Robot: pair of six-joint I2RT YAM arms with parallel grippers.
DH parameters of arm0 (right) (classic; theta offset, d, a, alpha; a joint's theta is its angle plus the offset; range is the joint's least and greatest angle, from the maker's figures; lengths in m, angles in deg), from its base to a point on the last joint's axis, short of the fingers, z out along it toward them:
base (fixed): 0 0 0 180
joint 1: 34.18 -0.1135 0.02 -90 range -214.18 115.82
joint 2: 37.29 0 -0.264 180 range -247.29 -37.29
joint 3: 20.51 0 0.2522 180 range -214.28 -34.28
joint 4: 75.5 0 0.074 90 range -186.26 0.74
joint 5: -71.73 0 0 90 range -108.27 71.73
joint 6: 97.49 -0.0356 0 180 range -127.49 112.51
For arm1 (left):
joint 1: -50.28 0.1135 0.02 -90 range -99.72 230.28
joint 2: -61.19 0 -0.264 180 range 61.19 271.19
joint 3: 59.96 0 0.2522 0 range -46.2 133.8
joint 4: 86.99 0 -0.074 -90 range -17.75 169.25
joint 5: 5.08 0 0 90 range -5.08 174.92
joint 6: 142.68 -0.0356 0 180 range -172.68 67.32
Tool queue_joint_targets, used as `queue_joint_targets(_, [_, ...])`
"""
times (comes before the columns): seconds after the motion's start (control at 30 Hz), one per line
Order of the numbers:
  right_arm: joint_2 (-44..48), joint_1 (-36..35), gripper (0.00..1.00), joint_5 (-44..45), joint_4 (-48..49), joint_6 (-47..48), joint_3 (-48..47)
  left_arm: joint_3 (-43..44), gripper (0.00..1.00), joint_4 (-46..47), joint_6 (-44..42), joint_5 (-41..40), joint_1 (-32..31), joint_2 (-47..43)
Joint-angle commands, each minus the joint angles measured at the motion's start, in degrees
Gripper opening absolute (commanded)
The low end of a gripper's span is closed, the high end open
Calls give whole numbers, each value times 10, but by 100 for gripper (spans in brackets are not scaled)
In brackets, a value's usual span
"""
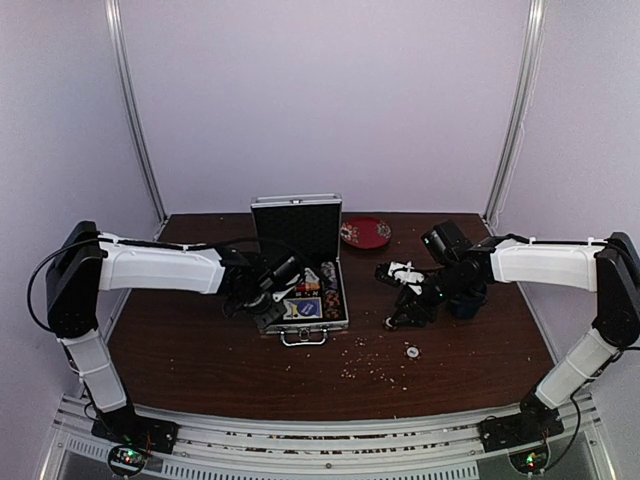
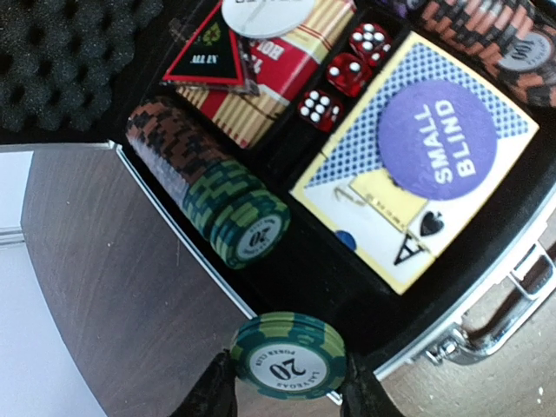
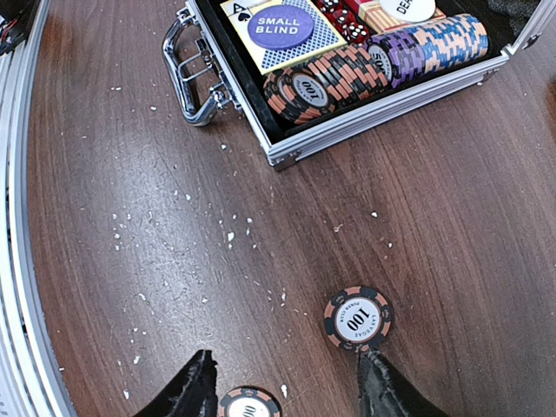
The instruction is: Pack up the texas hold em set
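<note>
A dark wooden table carries the silver aluminium case, its lid standing upright and its handle facing the arms. A red plate sits just right of the lid.

The left gripper hangs over the case's near left corner, its fingers pressed against both sides of a short stack of green "20" chips. This stack is lifted clear of the lining, just short of the row of brown and green chips in the left slot.

In the middle lie a blue-backed card deck topped by a purple "SMALL BLIND" button, a red striped deck, and small red dice between them. Orange, purple and blue chips fill the right slot.

The right gripper is low over the table to the right of the case, well apart from it, jaws spread. One loose "100" chip lies just beside its right fingertip; another chip sits between the fingers. Pale crumbs dot the wood.
</note>
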Motion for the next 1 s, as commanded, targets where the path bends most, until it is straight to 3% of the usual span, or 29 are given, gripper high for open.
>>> queue_joint_targets(0.0, [0, 3, 55, -6, -5, 2, -15, -14, 35, 80, -15, -15, 18, 2])
queue_joint_targets(0.57, [-5, 2, 55, -8, -14, 10, -17, 16, 35, 110, -26, 14, 42, 64])
queue_joint_targets(0.87, [-8, 2, 55, -9, -18, 14, -20, 28, 44, 121, -24, 5, 46, 81])
queue_joint_targets(0.97, [-10, 3, 55, -10, -20, 14, -20, 33, 52, 119, -23, 0, 47, 91])
